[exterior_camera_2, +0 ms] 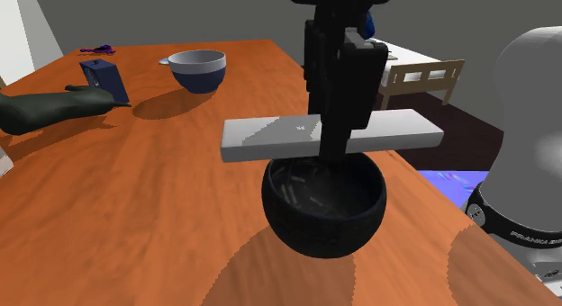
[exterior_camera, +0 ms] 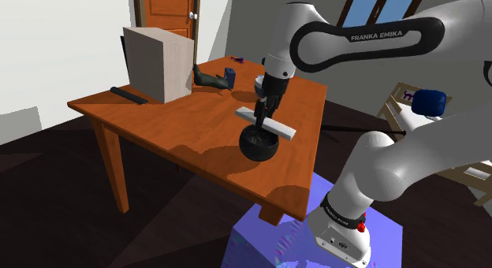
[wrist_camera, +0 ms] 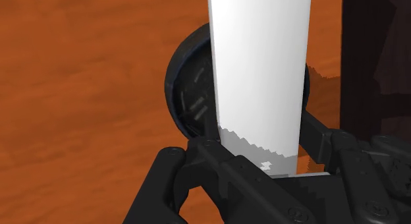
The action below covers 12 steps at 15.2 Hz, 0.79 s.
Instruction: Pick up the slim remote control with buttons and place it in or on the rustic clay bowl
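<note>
The bowl point(exterior_camera: 259, 146) sits on the table point(exterior_camera: 173, 132), toward its front right edge in the shoulder view. The remote control point(exterior_camera: 280, 128) crosses over the bowl's mouth. A box point(exterior_camera: 158, 61) stands well left, farther back.

I counted one wooden table point(exterior_camera: 197, 140), and on it two bowls, a black bowl point(exterior_camera_2: 320, 228) and a blue bowl point(exterior_camera_2: 200, 81). It also held one big pale box point(exterior_camera: 158, 63), one small blue box point(exterior_camera_2: 102, 77), one dark green glove-like shape point(exterior_camera_2: 45, 106), one flat dark bar point(exterior_camera: 128, 94) and one small purple thing point(exterior_camera_2: 97, 49). There was one pale grey remote point(exterior_camera_2: 270, 138), one white arm point(exterior_camera: 378, 160) with one black gripper point(exterior_camera_2: 335, 144), and one orange door point(exterior_camera: 165, 10) behind.
</note>
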### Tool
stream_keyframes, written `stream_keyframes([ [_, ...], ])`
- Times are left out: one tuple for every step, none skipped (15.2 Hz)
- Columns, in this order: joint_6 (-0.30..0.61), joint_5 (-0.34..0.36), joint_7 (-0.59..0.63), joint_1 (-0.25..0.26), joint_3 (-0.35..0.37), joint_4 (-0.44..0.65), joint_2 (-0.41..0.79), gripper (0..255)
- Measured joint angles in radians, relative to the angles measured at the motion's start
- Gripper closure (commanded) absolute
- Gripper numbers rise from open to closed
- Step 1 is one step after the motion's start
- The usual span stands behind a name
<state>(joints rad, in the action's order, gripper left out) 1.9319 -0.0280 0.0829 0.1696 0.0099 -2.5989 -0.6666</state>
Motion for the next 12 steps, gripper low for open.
stream_keyframes([
  [0.015,-0.001,0.001,0.001,0.001,-0.013,0.003,255],
  [0.03,-0.001,0.001,0.001,0.001,-0.022,0.007,255],
  [0.044,-0.001,0.001,0.001,0.002,-0.032,0.012,255],
  [0.058,-0.002,0.0,0.001,0.002,-0.042,0.016,255],
  [0.072,-0.001,-0.001,0.0,0.001,-0.05,0.022,255],
  [0.089,-0.001,-0.002,0.0,0.001,-0.063,0.026,255],
  [0.099,-0.003,0.001,0.002,0.003,-0.071,0.028,255],
  [0.105,-0.003,0.001,0.002,0.003,-0.076,0.028,255],
  [0.108,-0.003,0.0,0.002,0.003,-0.078,0.028,255],
  [0.11,-0.003,0.0,0.002,0.003,-0.078,0.028,255],
  [0.112,-0.003,0.0,0.002,0.003,-0.079,0.028,255],
  [0.112,-0.003,0.0,0.002,0.003,-0.079,0.028,255],
])
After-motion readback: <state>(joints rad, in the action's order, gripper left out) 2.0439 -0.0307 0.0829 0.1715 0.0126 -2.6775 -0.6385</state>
